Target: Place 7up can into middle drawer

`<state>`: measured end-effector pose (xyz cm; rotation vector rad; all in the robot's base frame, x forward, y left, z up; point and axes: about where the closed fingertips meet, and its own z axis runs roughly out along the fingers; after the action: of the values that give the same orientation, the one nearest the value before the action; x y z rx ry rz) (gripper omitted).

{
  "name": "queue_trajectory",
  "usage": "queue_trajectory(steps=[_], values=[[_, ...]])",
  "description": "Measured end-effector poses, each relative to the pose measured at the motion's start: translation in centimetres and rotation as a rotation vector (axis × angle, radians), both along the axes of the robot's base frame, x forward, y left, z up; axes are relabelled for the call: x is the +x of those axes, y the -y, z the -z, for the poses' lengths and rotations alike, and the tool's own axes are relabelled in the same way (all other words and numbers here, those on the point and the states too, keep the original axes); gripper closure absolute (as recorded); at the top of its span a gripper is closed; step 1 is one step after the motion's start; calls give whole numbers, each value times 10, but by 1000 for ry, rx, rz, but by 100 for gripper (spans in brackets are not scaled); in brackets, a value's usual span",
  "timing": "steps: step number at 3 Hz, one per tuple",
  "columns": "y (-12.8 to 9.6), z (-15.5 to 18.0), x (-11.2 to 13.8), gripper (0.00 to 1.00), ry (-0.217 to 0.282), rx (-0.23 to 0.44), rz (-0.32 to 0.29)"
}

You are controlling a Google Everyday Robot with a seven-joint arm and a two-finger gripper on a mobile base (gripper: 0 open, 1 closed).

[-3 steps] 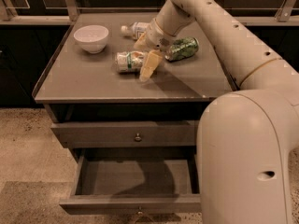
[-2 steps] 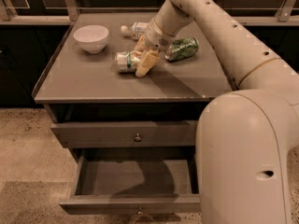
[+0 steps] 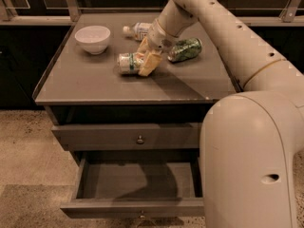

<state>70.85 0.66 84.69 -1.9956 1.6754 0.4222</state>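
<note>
The 7up can (image 3: 126, 63) lies on its side on the grey cabinet top (image 3: 95, 87), left of centre. My gripper (image 3: 144, 56) is down at the can's right end, right against it, with the arm reaching in from the upper right. The middle drawer (image 3: 133, 207) is pulled open below, and its grey inside shows nothing in it.
A white bowl (image 3: 92, 38) stands at the back left. A white-labelled plastic bottle (image 3: 137, 31) lies behind the gripper. A darker green can (image 3: 185, 50) lies to its right. The upper drawer front (image 3: 95, 137) is closed. My arm's large body fills the right foreground.
My gripper has closed onto the 7up can's right end. The can and the other things have not moved.
</note>
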Motion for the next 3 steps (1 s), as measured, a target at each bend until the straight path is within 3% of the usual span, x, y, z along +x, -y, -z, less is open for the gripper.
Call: queue_trajectory(steps=[1, 2, 3], values=[[7, -6, -23, 100, -15, 10, -5], [28, -38, -66, 100, 8, 53, 67], [38, -53, -120, 100, 0, 118, 136]])
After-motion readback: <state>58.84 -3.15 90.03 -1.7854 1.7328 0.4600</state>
